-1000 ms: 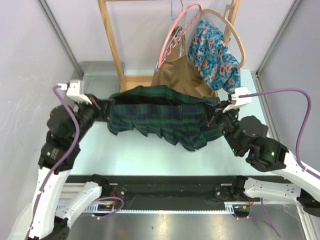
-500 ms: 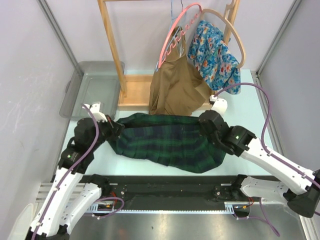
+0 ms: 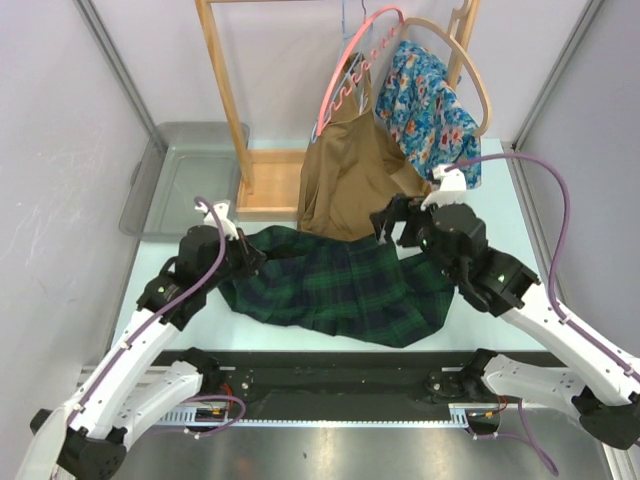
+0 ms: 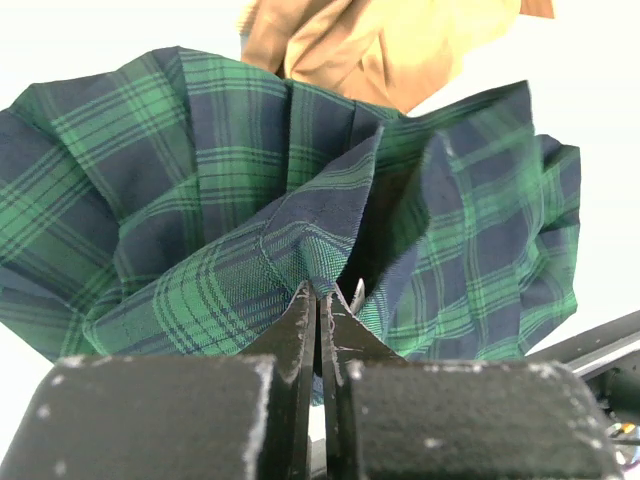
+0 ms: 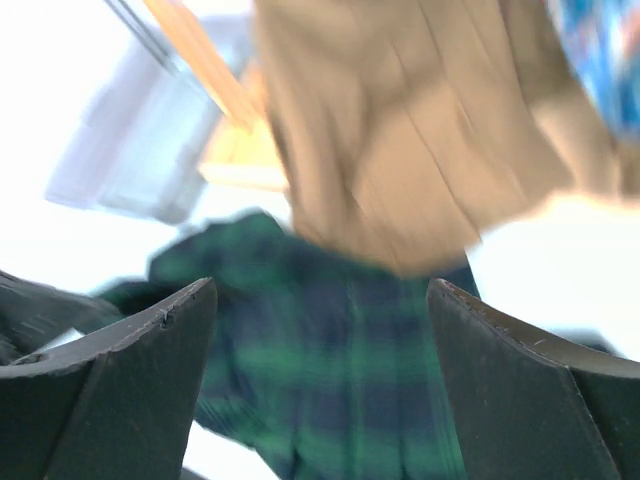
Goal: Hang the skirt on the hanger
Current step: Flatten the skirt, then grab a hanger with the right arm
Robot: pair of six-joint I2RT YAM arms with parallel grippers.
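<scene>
The green plaid skirt (image 3: 345,290) lies crumpled on the table. My left gripper (image 3: 254,259) is shut on its left edge; in the left wrist view the jaws (image 4: 322,292) pinch a fold of the plaid cloth (image 4: 240,200). My right gripper (image 3: 395,224) hovers open over the skirt's upper right edge, just under the tan garment (image 3: 350,180). The blurred right wrist view shows its fingers (image 5: 320,290) wide apart, holding nothing, with the skirt (image 5: 340,380) below. A pink hanger (image 3: 352,60) and a wooden hanger (image 3: 478,80) hang on the rack.
The wooden rack (image 3: 225,100) stands at the back, its base (image 3: 265,185) on the table. The tan garment hangs from the pink hanger, a blue floral garment (image 3: 430,110) from the wooden one. A grey tray (image 3: 180,180) sits at the back left.
Both arms brought the stretched skirt down onto the table. The right gripper then opened, let go of the skirt's right edge and drew back toward the tan garment. The left gripper moved inward, still gripping.
</scene>
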